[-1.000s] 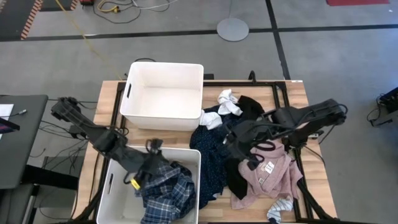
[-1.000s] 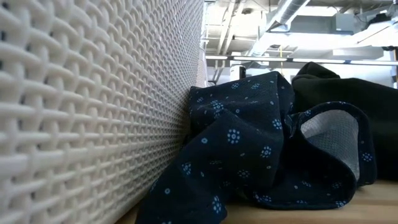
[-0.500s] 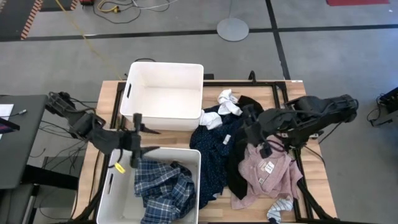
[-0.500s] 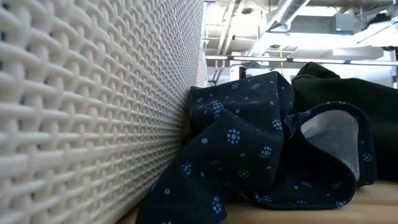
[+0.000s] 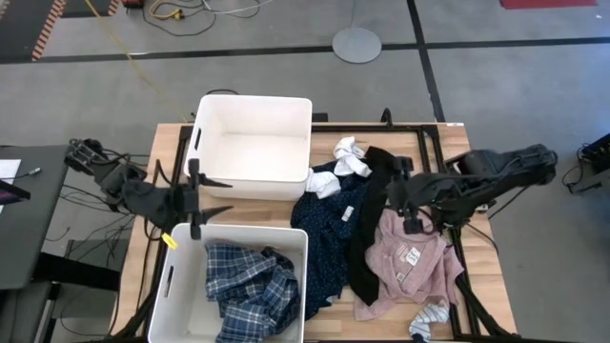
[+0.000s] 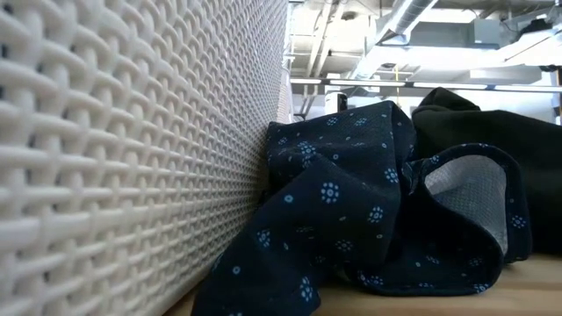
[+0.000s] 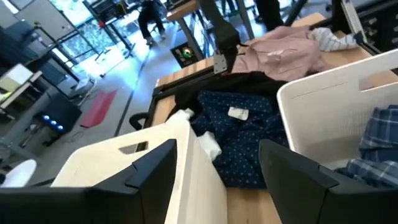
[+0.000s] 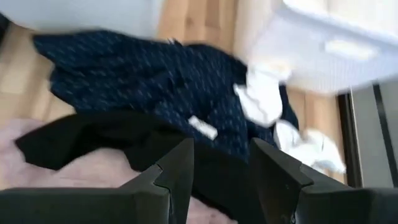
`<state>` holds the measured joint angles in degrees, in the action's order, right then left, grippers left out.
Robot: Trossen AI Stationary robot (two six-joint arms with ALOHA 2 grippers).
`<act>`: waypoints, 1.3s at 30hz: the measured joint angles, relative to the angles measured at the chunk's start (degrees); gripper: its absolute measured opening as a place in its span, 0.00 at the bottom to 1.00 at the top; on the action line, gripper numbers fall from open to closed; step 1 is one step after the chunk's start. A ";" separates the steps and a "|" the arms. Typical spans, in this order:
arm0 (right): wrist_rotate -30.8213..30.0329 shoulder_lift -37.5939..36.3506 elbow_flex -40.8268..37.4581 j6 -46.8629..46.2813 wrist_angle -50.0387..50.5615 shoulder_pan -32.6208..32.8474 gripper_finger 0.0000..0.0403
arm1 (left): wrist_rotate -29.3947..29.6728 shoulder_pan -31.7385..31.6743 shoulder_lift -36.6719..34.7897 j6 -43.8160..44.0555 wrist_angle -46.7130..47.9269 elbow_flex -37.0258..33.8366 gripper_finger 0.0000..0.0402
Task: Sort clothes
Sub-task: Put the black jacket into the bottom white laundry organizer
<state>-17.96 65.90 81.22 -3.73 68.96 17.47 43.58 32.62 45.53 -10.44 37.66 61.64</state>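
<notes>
— One garment is sorted so far: the blue-white plaid shirt [image 5: 250, 288] lies inside the near bin [image 5: 170, 278]. The far bin [image 5: 253, 107] holds nothing I can see.

— And the rest?

— All piled to the right of both bins, on the table [image 5: 484, 286]: the navy dotted piece [image 5: 324, 229] against the bins' walls, the black piece [image 5: 374, 219] next to it, the pale pink shirt [image 5: 417, 262] beyond that, white socks [image 5: 348, 157] by the far bin's corner, a striped sock [image 5: 429, 319] at the pink shirt's edge.

— Grippers?

— The left gripper [image 5: 195, 198] hangs between the two bins, fingers spread and empty. The right gripper [image 5: 408, 200] hovers over the black piece, fingers apart too (nothing between them in its wrist view).

— So, early days?

— I'd judge so; most of the pile is left, and the black piece looks the likeliest next pick.
</notes>
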 joint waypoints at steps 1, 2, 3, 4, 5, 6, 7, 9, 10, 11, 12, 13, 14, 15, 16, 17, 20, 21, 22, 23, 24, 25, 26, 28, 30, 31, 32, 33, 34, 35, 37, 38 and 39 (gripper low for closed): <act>-0.27 -0.75 -1.98 -1.08 -0.90 0.00 0.43 | 0.01 -0.16 -1.16 0.00 -1.49 -1.53 0.55; -0.43 -1.47 -3.81 -1.97 -2.37 0.00 0.43 | 0.01 -0.26 -2.23 -0.04 -2.96 -3.00 0.55; -0.44 -2.14 -5.63 -2.66 -4.00 0.00 0.43 | -0.02 -0.29 -3.21 -0.18 -4.46 -4.41 0.55; -0.43 -2.75 -7.41 -3.39 -5.63 0.01 0.43 | -0.18 -0.29 -4.16 -0.43 -6.16 -5.73 0.55; -0.42 -3.22 -9.03 -4.03 -7.10 0.02 0.43 | -0.56 -0.29 -4.98 -0.97 -7.99 -7.00 0.55; -0.41 -3.61 -10.63 -4.46 -8.61 0.02 0.43 | -1.47 -0.29 -5.70 -1.51 -9.73 -8.11 0.55; -0.40 -3.96 -12.30 -4.76 -10.08 0.02 0.43 | -2.10 -0.29 -6.24 -2.10 -11.65 -9.12 0.55; -0.41 -4.20 -15.24 -4.74 -11.58 0.02 0.43 | -4.25 -0.27 -7.04 -3.29 -15.31 -11.07 0.55; -0.41 -4.19 -16.67 -4.12 -12.19 -0.02 0.43 | -4.99 -0.26 -7.19 -3.85 -16.42 -11.85 0.55; -0.41 -3.95 -18.00 -3.49 -12.63 -0.12 0.43 | -5.46 -0.28 -7.18 -4.44 -17.55 -12.53 0.55; -0.41 -3.59 -19.31 -2.83 -13.40 -0.35 0.43 | -5.82 -0.26 -7.13 -5.00 -18.66 -13.13 0.55; -0.38 -3.15 -20.65 -2.21 -14.54 -0.53 0.43 | -5.82 -0.26 -6.99 -5.51 -19.31 -13.72 0.55; -0.33 -2.69 -21.78 -1.39 -15.48 -0.75 0.43 | -5.82 -0.27 -6.92 -5.99 -19.55 -14.21 0.55; -0.29 -2.20 -22.78 -0.70 -16.37 -0.82 0.43 | -5.82 -0.26 -6.81 -6.37 -19.83 -14.63 0.55; -0.23 -1.66 -23.68 0.03 -17.24 -0.89 0.43 | -5.82 -0.28 -6.57 -6.70 -20.71 -15.11 0.55; -0.13 -1.17 -24.42 0.63 -18.18 -1.07 0.43 | -5.81 -0.38 -6.50 -6.95 -21.07 -15.37 0.55; 1.52 0.51 -24.89 1.06 -18.76 -1.65 0.43 | -6.03 -0.71 -5.96 -7.10 -22.09 -16.07 0.55; 1.60 0.98 -24.89 0.88 -18.93 -1.98 0.43 | -6.22 -0.76 -5.75 -6.98 -22.08 -16.17 0.55; 1.76 1.30 -24.89 0.83 -19.03 -2.29 0.44 | -6.37 -0.94 -5.62 -6.88 -22.06 -16.17 0.55; 1.79 1.70 -24.89 0.86 -19.06 -2.47 0.46 | -6.42 -1.13 -5.29 -6.88 -22.14 -16.17 0.55; 1.85 2.00 -24.89 0.99 -18.95 -2.71 0.48 | -6.45 -1.32 -5.07 -6.86 -22.22 -16.17 0.55; 2.00 2.37 -24.89 1.09 -18.91 -2.76 0.50 | -6.55 -1.51 -4.94 -6.86 -22.13 -16.17 0.55; 2.35 2.72 -24.89 1.20 -18.93 -2.99 0.53 | -6.94 -1.65 -4.71 -6.80 -22.03 -16.17 0.55; 3.80 2.83 -24.89 0.99 -18.94 -3.40 0.60 | -7.42 -2.20 -4.50 -6.69 -22.19 -16.17 0.55; 6.99 2.74 -24.89 -0.01 -19.26 -3.84 0.65 | -7.52 -2.71 -4.07 -6.65 -22.21 -16.17 0.55; 8.70 2.71 -24.89 -0.89 -19.56 -4.15 0.67 | -7.53 -2.96 -3.94 -6.48 -22.10 -16.17 0.55; 10.53 2.68 -24.89 -1.67 -19.77 -4.36 0.68 | -7.63 -3.15 -3.76 -6.19 -22.00 -16.17 0.55; 11.83 2.68 -24.89 -2.20 -19.97 -4.52 0.69 | -7.97 -3.45 -3.56 -5.92 -22.11 -16.17 0.55; 12.59 2.68 -24.89 -2.62 -20.37 -4.29 0.70 | -8.57 -3.77 -3.43 -5.77 -22.12 -16.17 0.55; 12.91 2.70 -24.87 -2.66 -20.97 -3.78 0.71 | -9.04 -4.01 -3.23 -5.53 -22.06 -16.17 0.55; 13.05 2.83 -24.87 -1.51 -22.54 -2.47 0.71 | -9.63 -4.42 -2.73 -4.96 -22.06 -16.17 0.55; 12.92 3.26 -24.87 -0.69 -23.37 -1.91 0.71 | -10.02 -4.67 -2.44 -4.90 -22.06 -16.17 0.55; 12.70 3.80 -24.83 0.15 -24.04 -1.45 0.71 | -10.21 -4.91 -2.12 -4.92 -22.07 -16.17 0.55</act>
<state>-5.26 69.70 56.39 -3.58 44.92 16.02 33.37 27.71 43.41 -15.35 15.59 45.47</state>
